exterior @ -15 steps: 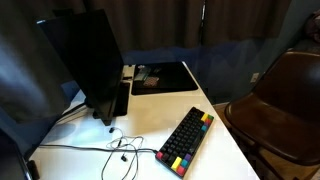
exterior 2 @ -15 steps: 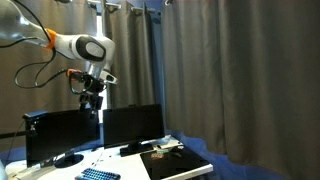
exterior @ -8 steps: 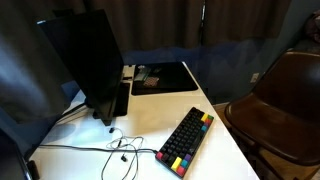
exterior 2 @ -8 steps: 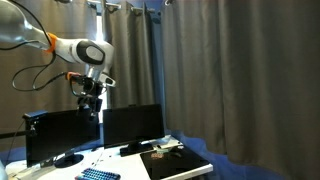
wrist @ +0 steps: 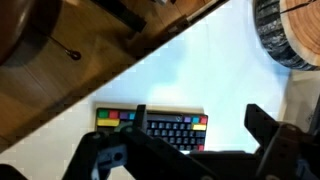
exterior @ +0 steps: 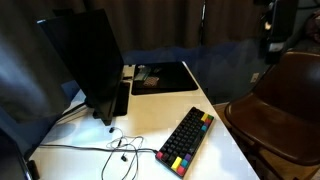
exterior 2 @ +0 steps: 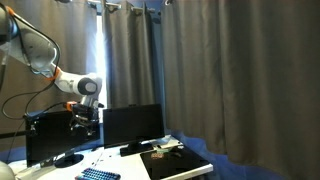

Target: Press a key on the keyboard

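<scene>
The keyboard (exterior: 187,140) is black with a rainbow edge and lies at an angle on the white table (exterior: 150,110), near its front right. It also shows at the bottom of an exterior view (exterior 2: 98,175). In the wrist view the keyboard (wrist: 150,125) lies well below my gripper (wrist: 200,116), whose two dark fingers are spread wide with nothing between them. My gripper (exterior 2: 84,123) hangs high above the table, in front of a monitor. It shows as a dark shape at the top right of an exterior view (exterior: 272,30).
A large black monitor (exterior: 85,60) stands at the table's left, and an exterior view shows a second monitor (exterior 2: 133,125). A black mat (exterior: 160,77) lies at the back. Thin cables (exterior: 118,150) lie left of the keyboard. A brown chair (exterior: 285,100) stands beside the table.
My arm has come down from high above the monitors to just in front of them. My gripper has entered the top right of the exterior view that faces the table.
</scene>
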`<move>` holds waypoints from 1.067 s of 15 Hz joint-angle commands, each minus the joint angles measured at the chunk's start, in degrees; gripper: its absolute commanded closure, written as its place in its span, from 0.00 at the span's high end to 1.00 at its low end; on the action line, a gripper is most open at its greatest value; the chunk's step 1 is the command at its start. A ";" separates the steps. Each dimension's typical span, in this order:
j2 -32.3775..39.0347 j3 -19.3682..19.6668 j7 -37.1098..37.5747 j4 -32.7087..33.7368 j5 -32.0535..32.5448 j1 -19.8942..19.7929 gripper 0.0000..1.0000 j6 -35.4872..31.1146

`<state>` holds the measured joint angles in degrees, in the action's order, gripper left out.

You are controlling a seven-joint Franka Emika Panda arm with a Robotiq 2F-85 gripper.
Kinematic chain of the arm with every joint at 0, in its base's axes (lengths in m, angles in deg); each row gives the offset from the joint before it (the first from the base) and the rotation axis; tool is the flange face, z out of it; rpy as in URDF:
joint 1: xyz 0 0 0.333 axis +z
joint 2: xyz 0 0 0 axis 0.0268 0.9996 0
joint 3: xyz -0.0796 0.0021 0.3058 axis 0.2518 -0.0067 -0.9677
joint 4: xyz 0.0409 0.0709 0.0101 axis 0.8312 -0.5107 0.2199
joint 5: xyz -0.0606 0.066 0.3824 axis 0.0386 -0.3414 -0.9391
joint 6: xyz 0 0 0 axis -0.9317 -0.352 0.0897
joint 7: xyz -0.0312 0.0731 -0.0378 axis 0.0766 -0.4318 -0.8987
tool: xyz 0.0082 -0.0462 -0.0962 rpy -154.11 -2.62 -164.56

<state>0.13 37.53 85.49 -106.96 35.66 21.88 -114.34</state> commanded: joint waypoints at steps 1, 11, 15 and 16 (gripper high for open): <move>13.90 -3.30 2.10 5.59 2.80 2.10 1.00 -10.78; 19.79 -3.11 -0.27 7.27 3.22 3.58 1.00 -13.55; 25.90 -2.94 0.11 8.14 5.92 4.71 1.00 -23.54; 27.49 -2.78 -0.24 8.40 6.59 4.90 1.00 -25.82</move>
<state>22.34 34.03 85.00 -100.48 39.31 25.44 -134.55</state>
